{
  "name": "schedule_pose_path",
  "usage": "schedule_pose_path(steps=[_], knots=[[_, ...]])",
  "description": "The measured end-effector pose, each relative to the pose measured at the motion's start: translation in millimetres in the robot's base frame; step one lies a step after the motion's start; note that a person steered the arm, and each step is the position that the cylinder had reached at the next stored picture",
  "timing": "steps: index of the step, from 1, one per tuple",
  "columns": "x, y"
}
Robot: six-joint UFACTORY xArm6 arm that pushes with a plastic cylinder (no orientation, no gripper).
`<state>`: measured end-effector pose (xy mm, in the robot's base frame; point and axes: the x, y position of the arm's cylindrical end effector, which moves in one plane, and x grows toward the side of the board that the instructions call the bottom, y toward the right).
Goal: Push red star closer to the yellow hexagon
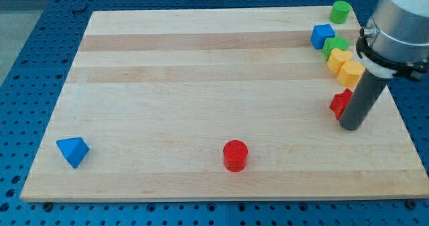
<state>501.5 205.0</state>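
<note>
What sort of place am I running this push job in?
Likely a robotics lab bench: a wooden board sits on a blue perforated table, with small coloured blocks such as the red star just left of my tip.

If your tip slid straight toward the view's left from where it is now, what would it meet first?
My tip sits just right of the red star, seemingly touching it, so the star would be met first. Beyond it the way looks free, though depth is uncertain.
</note>
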Motion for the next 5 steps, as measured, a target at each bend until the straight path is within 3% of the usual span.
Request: schedule_pose_path(steps=[2, 4, 5], knots=[[-36.0, 0.0], [-23.7, -1.6], [-18.9, -50.4]])
